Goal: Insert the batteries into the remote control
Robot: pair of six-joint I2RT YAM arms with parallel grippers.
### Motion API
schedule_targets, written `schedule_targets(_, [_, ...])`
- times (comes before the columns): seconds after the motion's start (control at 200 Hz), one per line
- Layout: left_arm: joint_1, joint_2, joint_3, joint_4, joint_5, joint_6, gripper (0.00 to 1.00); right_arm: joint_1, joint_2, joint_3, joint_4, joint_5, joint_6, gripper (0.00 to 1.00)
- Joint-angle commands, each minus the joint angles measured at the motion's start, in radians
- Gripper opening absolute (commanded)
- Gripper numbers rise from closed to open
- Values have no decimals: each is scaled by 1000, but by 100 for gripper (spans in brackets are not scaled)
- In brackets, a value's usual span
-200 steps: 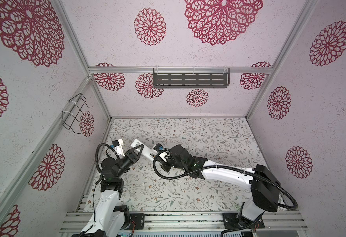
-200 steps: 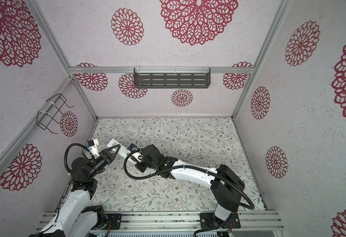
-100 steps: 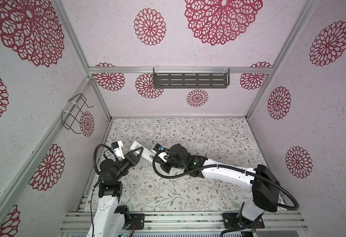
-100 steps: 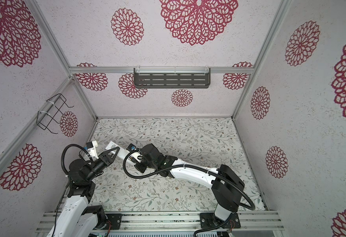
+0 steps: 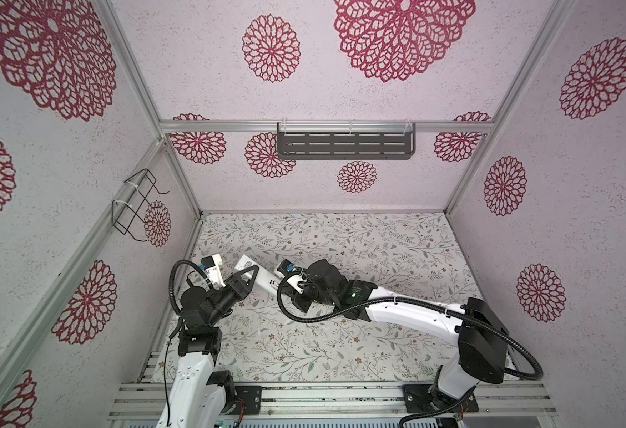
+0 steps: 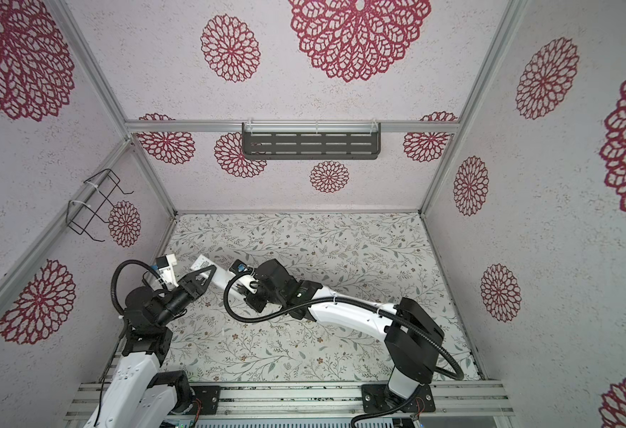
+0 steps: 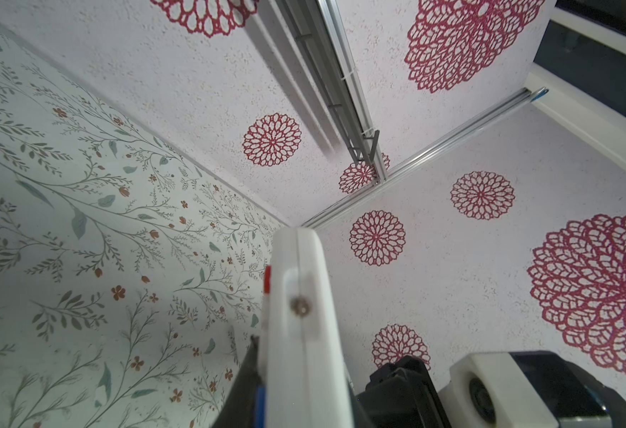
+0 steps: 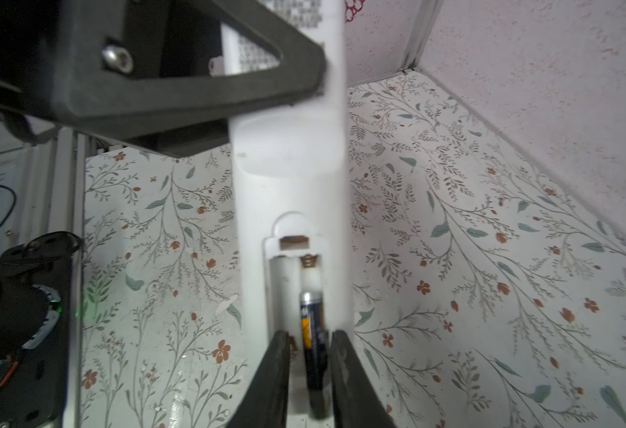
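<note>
White remote control [image 8: 289,178], left end effector [image 5: 253,269] gripping it, battery [image 8: 312,326] inside, floral tabletop [image 8: 489,259]

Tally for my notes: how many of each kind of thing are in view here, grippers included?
remote control: 1
battery: 1, lying in the open compartment
grippers: 2, left gripper and right gripper
wall racks: 2, slotted shelf and wire basket
Total: 6

It was a lab's robot test cell: wallpapered panels [image 5: 200,74] in aluminium framing [image 5: 326,126] boxed in a floral tabletop [image 5: 378,241]. A grey slotted shelf [image 5: 345,145] hung on the back panel, a wire rack [image 5: 135,205] left of that shelf, extrusion rails [image 5: 341,396] opposite it at the tabletop's front edge.
</note>
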Motion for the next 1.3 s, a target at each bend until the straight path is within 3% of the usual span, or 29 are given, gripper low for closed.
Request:
schedule_targets(0.0, [-9,-18,51,63,68,-34,13,-26,-25,-19,-71,73,-3,26])
schedule_targets(0.301, [-9,-23,52,62,66,-34,13,-25,-23,-25,-70,55,-2,25])
schedule_targets(0.716, [-7,-15,50,85,75,-46,13,-26,-23,-29,-64,36,-9,13])
schedule_targets(1.082, [9,45,39,249,157,-178,13,-27,8,-26,12,9,-36,12])
schedule_targets(1.297, [29,53,53,253,188,-208,14,-28,25,-26,62,-7,-46,11])
